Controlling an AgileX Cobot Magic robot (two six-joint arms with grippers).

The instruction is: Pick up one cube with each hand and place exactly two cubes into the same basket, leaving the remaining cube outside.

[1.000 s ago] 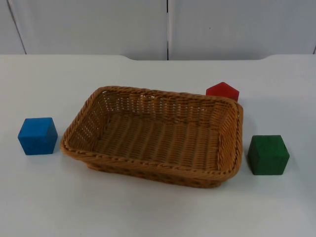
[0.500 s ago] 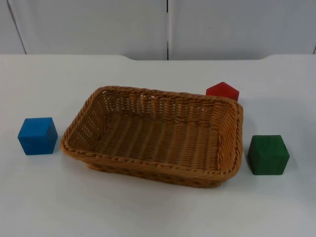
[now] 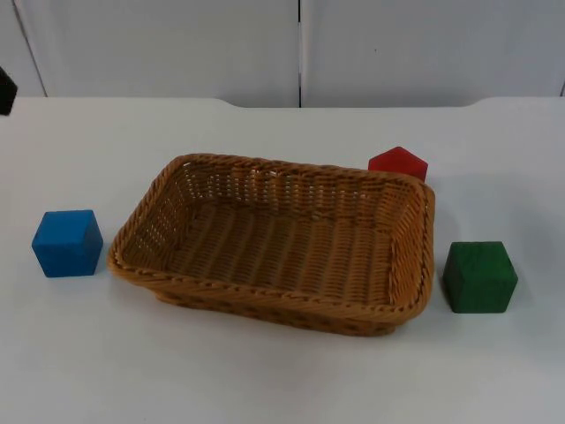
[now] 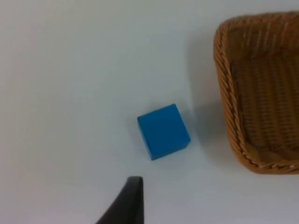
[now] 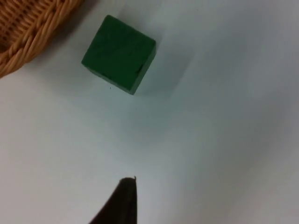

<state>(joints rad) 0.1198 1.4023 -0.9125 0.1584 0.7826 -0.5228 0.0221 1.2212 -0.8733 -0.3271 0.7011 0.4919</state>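
A woven brown basket stands empty in the middle of the table. Left of it sits a blue cube, right of it a green cube, and a red cube peeks out behind its far right corner. My left gripper hovers above the table a short way from the blue cube, with the basket's end beside it. My right gripper hangs over bare table some distance from the green cube, near the basket's corner. A black bit of the left arm shows at the table's far left.
The white table top ends at a grey partition wall at the back. Open table lies in front of the basket and around the blue and green cubes.
A black part of the left arm has come into the top view at the far left edge. The cubes and the basket have not moved.
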